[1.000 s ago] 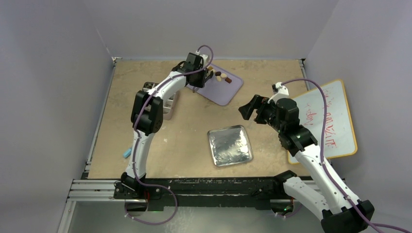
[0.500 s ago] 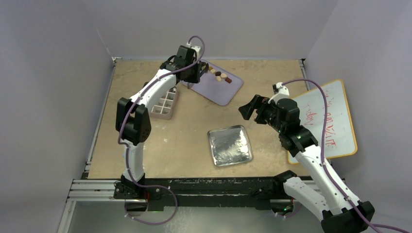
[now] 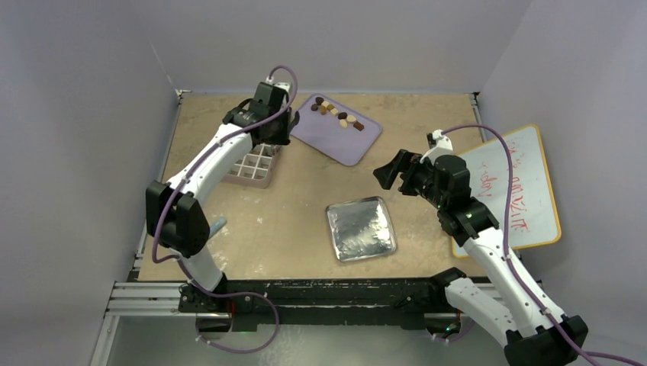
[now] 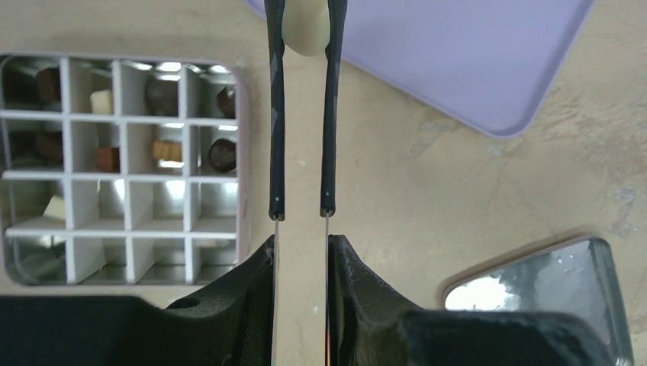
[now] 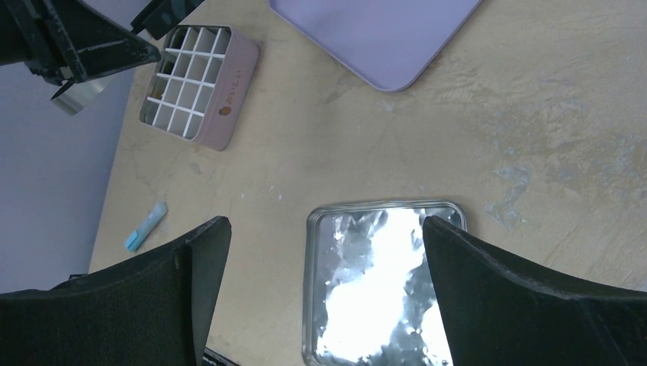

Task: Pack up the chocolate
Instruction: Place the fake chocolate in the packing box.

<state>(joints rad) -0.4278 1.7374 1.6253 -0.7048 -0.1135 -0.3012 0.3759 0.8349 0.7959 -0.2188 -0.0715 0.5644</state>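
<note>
Chocolate point(image 4: 307, 34), cream, sits pinched in tweezers point(image 4: 276, 137) the left jaws grip; right jaws gape empty. Any slack could drop it short of the gridded box point(image 4: 241, 168) left of them.

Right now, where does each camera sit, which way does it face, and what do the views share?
Top external: above and behind the bases, looking down at the table; both arms, left claw and right claw show.
Left wrist: looks down past its claw along black tweezers pinching a cream chocolate.
Right wrist: looks down between its open claw fingers at the silver tray.
Shared: all three show the divided box, purple tray and silver tray.
</note>
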